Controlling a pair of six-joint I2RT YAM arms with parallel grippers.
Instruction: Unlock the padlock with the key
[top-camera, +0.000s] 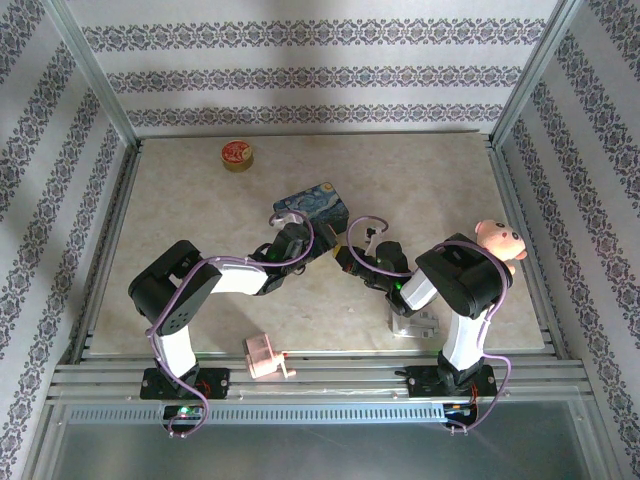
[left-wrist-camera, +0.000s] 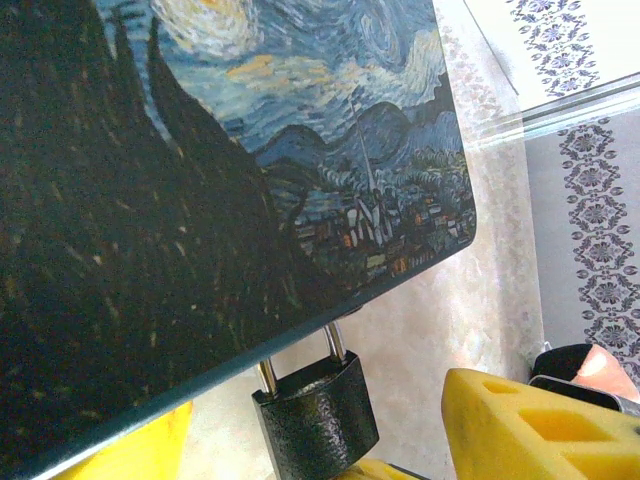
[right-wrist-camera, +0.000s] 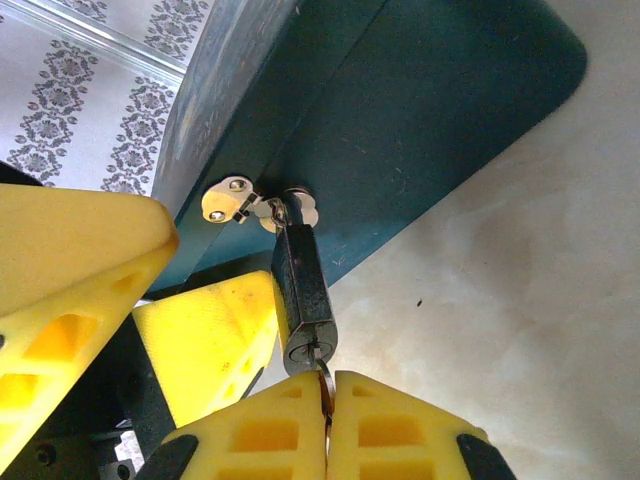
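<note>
The padlock (right-wrist-camera: 303, 290) hangs from the hasp of the blue Starry Night tin (right-wrist-camera: 420, 120). The key (right-wrist-camera: 322, 378) sits in its keyhole, pinched by the closed right gripper (right-wrist-camera: 328, 388). The left gripper (left-wrist-camera: 318, 445) stands wide, straddling the padlock with a gap.

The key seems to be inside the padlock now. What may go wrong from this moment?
1. The right pincer pinches only the small outer end of the key. When it turns, the key may slip between the pads.
2. The padlock hangs from the hasp of the blue tin. It may swing or twist together with the key instead of opening.
</note>
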